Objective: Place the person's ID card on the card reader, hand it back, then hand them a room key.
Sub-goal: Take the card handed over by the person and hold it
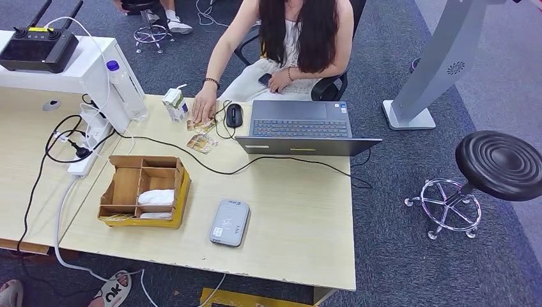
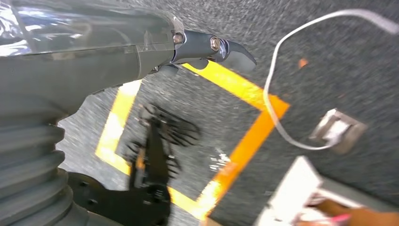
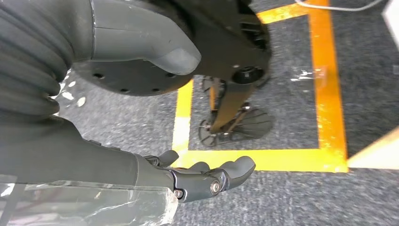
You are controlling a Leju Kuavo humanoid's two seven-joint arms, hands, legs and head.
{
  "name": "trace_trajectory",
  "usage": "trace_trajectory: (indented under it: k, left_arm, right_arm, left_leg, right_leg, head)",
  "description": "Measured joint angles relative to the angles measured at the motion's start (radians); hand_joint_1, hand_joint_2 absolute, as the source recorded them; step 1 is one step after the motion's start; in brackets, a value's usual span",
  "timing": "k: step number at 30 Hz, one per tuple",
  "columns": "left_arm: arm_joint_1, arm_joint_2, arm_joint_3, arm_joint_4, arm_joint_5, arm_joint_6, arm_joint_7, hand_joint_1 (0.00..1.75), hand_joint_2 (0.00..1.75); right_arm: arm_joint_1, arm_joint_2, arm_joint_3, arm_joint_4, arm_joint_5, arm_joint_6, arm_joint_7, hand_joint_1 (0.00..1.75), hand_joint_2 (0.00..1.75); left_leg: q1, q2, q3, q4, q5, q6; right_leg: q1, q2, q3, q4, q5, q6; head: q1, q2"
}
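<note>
The light wooden table (image 1: pixel 294 217) fills the head view's centre, with a person (image 1: pixel 291 45) seated at its twelve o'clock edge. An open laptop (image 1: pixel 307 128) sits at about one o'clock on the table. At nine o'clock lies a cardboard divider box (image 1: pixel 144 190) holding white room key cards (image 1: pixel 156 197). The grey card reader (image 1: pixel 230 222) lies at six o'clock, just beside the box. At eleven o'clock the person's hand (image 1: pixel 204 105) rests on the ID card (image 1: pixel 202 125), near a black mouse (image 1: pixel 234 115). The left hand (image 2: pixel 207 47) hangs over carpet, fingers loosely extended, holding nothing. The right hand (image 3: pixel 207 176) likewise hangs empty, fingers slightly curled and apart.
</note>
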Motion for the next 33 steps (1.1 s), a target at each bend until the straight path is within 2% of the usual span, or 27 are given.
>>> trace_trajectory:
  k: [5, 9, 13, 21, 25, 33]
  left_arm:
    - [-0.018, 0.0, 0.095, 0.021, 0.067, -0.021, -0.066, 0.0, 1.75]
    - [-0.028, -0.002, 0.149, 0.032, 0.106, -0.032, -0.135, 0.0, 0.0]
    - [-0.044, -0.008, 0.225, 0.047, 0.139, -0.054, -0.218, 0.0, 1.75]
    - [-0.05, -0.042, 0.4, -0.012, 0.128, -0.158, -0.325, 0.0, 1.75]
    - [-0.057, -0.064, 0.494, -0.076, 0.087, -0.243, -0.353, 0.0, 1.75]
    - [-0.074, -0.108, 0.671, -0.247, 0.006, -0.418, -0.391, 0.0, 1.75]
  right_arm:
    - [-0.03, 0.0, 0.063, 0.028, -0.091, -0.023, -0.062, 0.0, 1.75]
    - [-0.048, 0.0, 0.099, 0.045, -0.151, -0.039, -0.119, 0.0, 0.0]
    - [-0.07, 0.0, 0.147, 0.069, -0.219, -0.048, -0.186, 0.0, 1.75]
    - [-0.08, 0.0, 0.181, 0.095, -0.293, -0.058, -0.249, 0.0, 1.75]
    - [-0.08, 0.0, 0.186, 0.101, -0.311, -0.062, -0.258, 0.0, 0.0]
    - [-0.08, 0.0, 0.193, 0.111, -0.335, -0.072, -0.265, 0.0, 0.0]
  left_leg:
    - [0.0, 0.0, 0.0, 0.0, 0.0, 0.0]
    - [0.0, 0.0, 0.0, 0.0, 0.0, 0.0]
    - [0.0, 0.0, 0.0, 0.0, 0.0, 0.0]
    - [0.0, 0.0, 0.0, 0.0, 0.0, 0.0]
    - [0.0, 0.0, 0.0, 0.0, 0.0, 0.0]
    - [0.0, 0.0, 0.0, 0.0, 0.0, 0.0]
  right_leg:
    - [0.0, 0.0, 0.0, 0.0, 0.0, 0.0]
    - [0.0, 0.0, 0.0, 0.0, 0.0, 0.0]
    - [0.0, 0.0, 0.0, 0.0, 0.0, 0.0]
    - [0.0, 0.0, 0.0, 0.0, 0.0, 0.0]
    - [0.0, 0.0, 0.0, 0.0, 0.0, 0.0]
    - [0.0, 0.0, 0.0, 0.0, 0.0, 0.0]
  head:
    - [0.0, 0.0]
    - [0.0, 0.0]
    - [0.0, 0.0]
    - [0.0, 0.0]
    - [0.0, 0.0]
    - [0.0, 0.0]
